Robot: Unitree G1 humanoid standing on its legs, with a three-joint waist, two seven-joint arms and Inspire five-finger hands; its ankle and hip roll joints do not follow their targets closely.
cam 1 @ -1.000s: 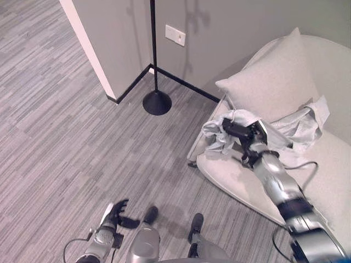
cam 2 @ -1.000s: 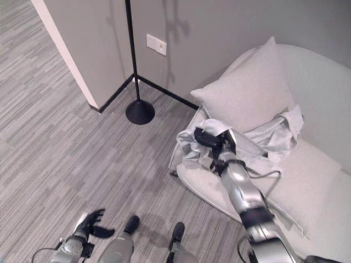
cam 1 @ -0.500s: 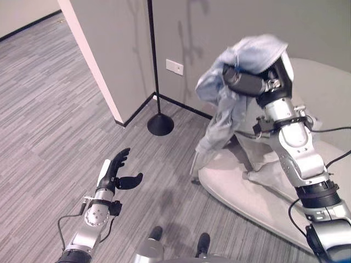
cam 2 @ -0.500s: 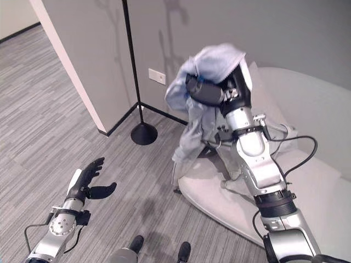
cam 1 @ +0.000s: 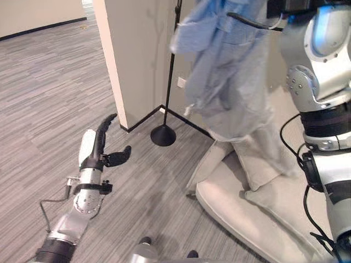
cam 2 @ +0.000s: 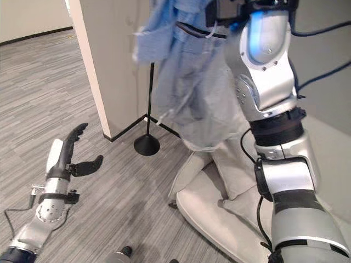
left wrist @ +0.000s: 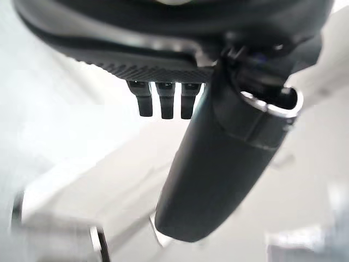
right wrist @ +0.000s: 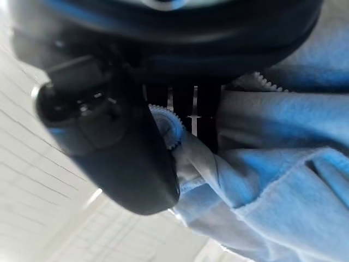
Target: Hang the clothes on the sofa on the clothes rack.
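We see the right hand (right wrist: 125, 158) raised high, fingers (right wrist: 182, 103) clutching one blue garment (cam 1: 230, 71) hanging above the sofa (cam 1: 258, 219), beside the rack pole (cam 1: 170, 71); left hand (cam 1: 96, 153) low, fingers spread

Looked like a lounge corner in an office or a staged living room. Floor (cam 1: 49, 82) was grey striped carpet tile or plank; can't tell which. Plain grey walls (cam 1: 140, 49) with black skirting (cam 1: 140, 118), a white switch plate (cam 1: 181, 83) low on the wall. Pale upholstered sofa (cam 1: 247, 213) with a matching cushion (cam 1: 258, 167) sat in the corner. A black pole stand (cam 1: 167, 82) on a round base (cam 1: 163, 135) stood just beside it.
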